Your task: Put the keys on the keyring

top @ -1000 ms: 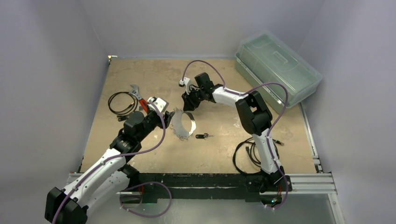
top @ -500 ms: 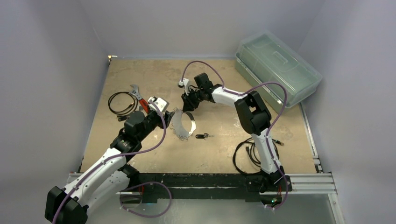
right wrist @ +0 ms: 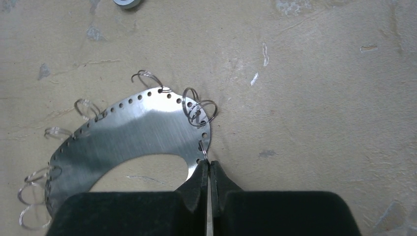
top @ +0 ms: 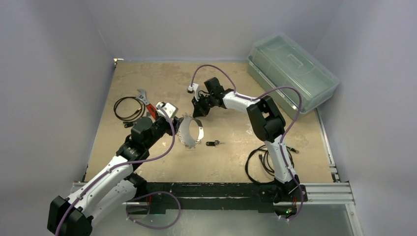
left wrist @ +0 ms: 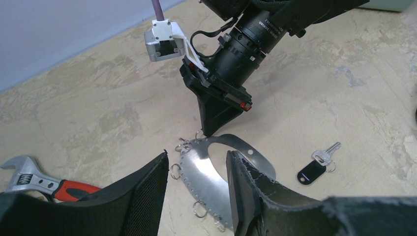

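From above, the left gripper [top: 177, 128] lay at the left side of the keyring [top: 188, 142], a silver loop on the tan table [top: 162, 78] between the two arms. The right gripper [top: 198, 114] met the loop's far edge. The key [top: 212, 143], black-headed, lay just right of the keyring and apart from it. A red-handled wrench [top: 146, 104] and a coiled cable [top: 127, 108] sat to the left, with a clear lidded box [top: 293, 69] at the far right. At this height it could not be told how either pincer stood. The left wrist view gave what the top view could not: the keyring [left wrist: 206, 172] was a flat crescent plate pierced with small holes along its rim, with split rings hanging from some of them. The left fingers [left wrist: 142, 196] stood partly apart astride the plate and gripped nothing. The left one was clear of the metal; whether the right one touched it could not be told. White print ran along the black barrel [left wrist: 255, 34] of the right wrist, too small to read. The key [left wrist: 314, 169] showed its short silver blade and its own little ring here. Only the right wrist view showed the right pincer closed tight, its fingertips [right wrist: 199, 177] pinched on the small split ring at the crescent's pointed end. The key appeared only in the other two views.
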Robot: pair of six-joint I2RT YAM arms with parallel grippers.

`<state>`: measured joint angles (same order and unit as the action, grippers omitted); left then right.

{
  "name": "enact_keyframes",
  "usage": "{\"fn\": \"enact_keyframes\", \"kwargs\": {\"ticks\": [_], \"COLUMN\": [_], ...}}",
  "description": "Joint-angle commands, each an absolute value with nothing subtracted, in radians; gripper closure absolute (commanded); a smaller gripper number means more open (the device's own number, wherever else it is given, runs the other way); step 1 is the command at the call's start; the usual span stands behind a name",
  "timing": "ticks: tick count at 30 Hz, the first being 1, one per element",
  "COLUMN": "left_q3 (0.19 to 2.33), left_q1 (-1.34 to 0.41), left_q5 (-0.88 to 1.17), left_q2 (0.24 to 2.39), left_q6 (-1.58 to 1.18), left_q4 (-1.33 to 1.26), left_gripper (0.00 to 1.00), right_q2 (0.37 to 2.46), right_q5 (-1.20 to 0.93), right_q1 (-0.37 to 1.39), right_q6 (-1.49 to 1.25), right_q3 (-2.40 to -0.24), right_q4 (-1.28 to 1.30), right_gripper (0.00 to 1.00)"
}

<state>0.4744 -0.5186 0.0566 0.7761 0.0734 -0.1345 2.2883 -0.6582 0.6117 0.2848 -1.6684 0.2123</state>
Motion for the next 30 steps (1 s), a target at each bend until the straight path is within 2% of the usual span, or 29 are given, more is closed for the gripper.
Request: {"fn": "enact_keyframes", "kwargs": {"ticks": [1, 14, 23, 30], "left_q3": [0.499, 0.5, 0.508, 0.55], "left_q1": [-0.521, -0.52, -0.521, -0.52], "left_q5": [0.069, 0.121, 0.183, 0.189], "left_q2": [0.773, 0.754, 0.74, 0.787], "left_q6": [0.096, 0.118, 0.183, 0.253], "left_q4": [-0.165, -0.174, -0.229, -0.223], "left_gripper": [0.54, 0.56, 0.51, 0.51], "right_q2": [2.258, 2.135, 1.994, 1.917], "right_q5": [-0.699, -0.595, -0.507, -0.387], "right_q1": [0.621, 0.635, 0.655, 0.695], "right_q6": [0.305, 0.412, 0.463, 0.493], "right_q3": [-1.696, -1.676, -1.658, -1.651], "right_q4": [0.209, 0.357, 0.476, 0.582], "right_gripper": [1.0, 1.0, 1.0, 1.0]}}
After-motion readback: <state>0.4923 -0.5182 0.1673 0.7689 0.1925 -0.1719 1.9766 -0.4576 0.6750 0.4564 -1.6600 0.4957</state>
